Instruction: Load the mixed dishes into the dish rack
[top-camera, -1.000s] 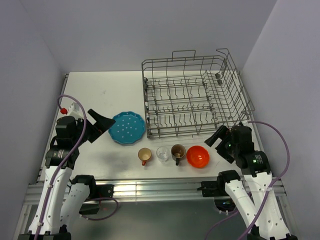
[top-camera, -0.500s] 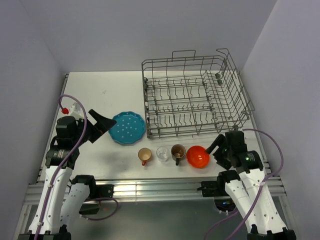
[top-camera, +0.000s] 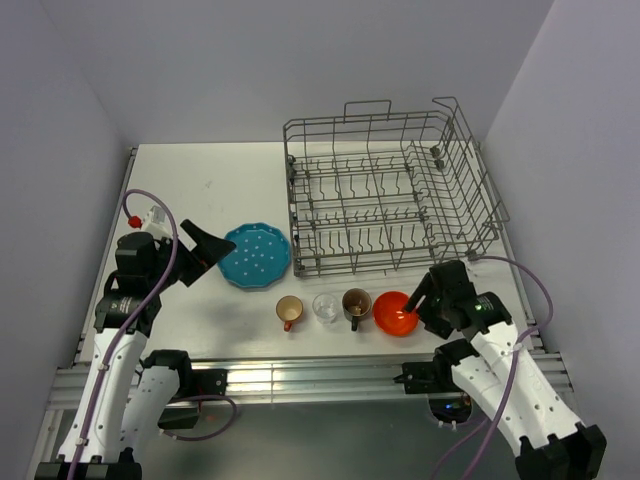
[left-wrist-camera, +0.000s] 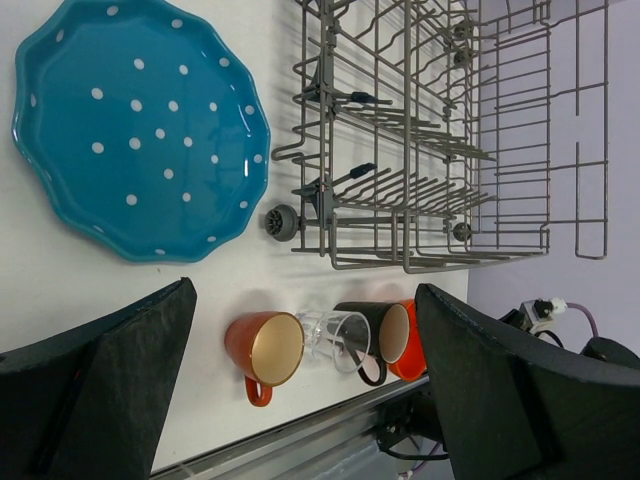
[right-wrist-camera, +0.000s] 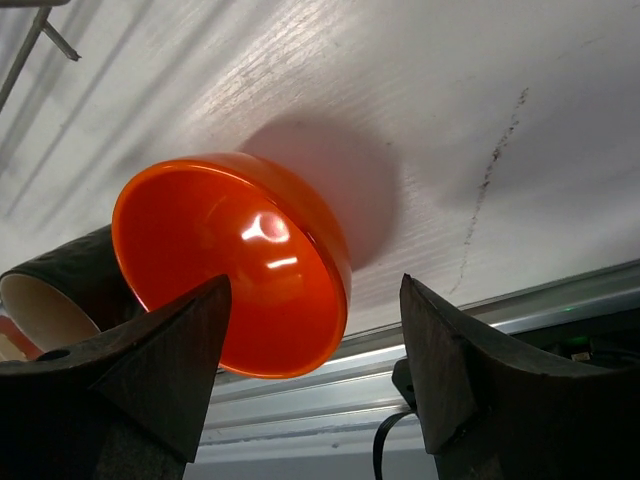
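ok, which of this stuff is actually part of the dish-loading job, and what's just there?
Part of the job: plate, bowl, orange cup, mug, glass, dish rack.

Just there: table, metal rail along its near edge.

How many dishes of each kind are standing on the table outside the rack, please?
Plates: 1, teal dotted plate
Bowls: 1, orange-red bowl
Cups: 2, small orange cup, dark brown mug
Glasses: 1, clear glass
Total: 5
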